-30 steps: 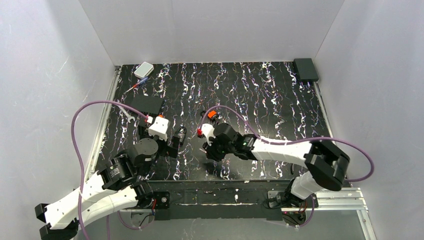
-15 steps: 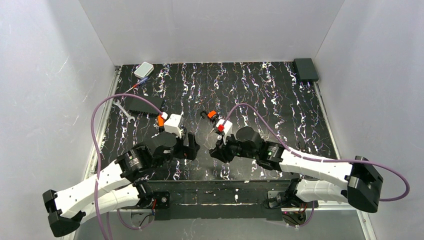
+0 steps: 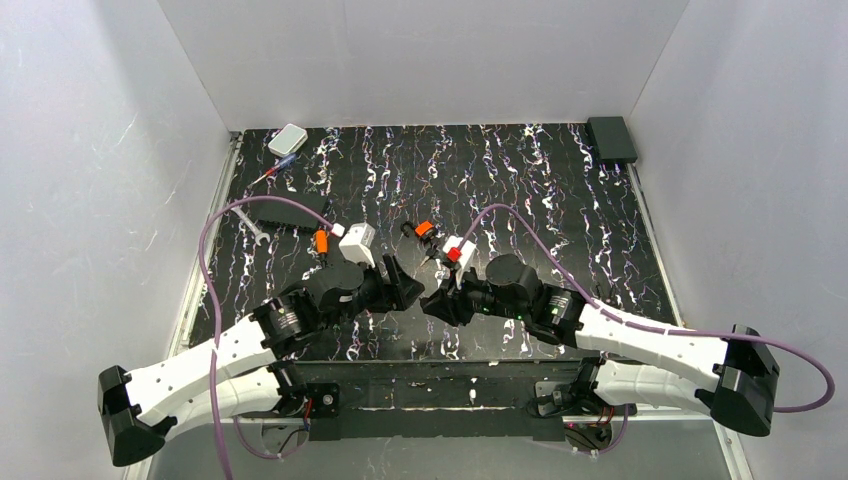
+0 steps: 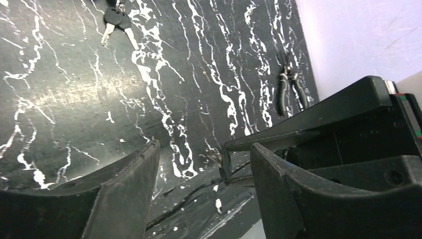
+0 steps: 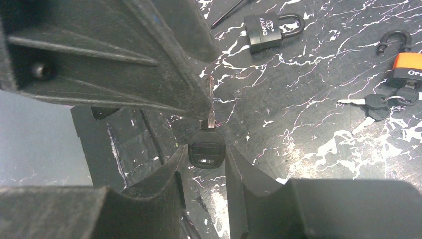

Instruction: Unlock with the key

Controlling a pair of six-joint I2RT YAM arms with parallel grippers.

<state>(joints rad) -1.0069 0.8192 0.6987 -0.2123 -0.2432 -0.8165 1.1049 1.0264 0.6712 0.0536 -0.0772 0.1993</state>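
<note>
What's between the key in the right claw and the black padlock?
The left claw. Its fingers straddle the blade of the key, which the right claw holds by the head. The black padlock lies on the mat beyond; nothing else visibly intervenes.

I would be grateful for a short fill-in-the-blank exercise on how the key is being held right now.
1. The right gripper grips the key by its ___ head.
2. The left gripper has its jaws ___, not yet clamped on the blade.
3. Spare keys lie beside the ___ padlock, not the black padlock.
Missing words: black; open; orange.
</note>
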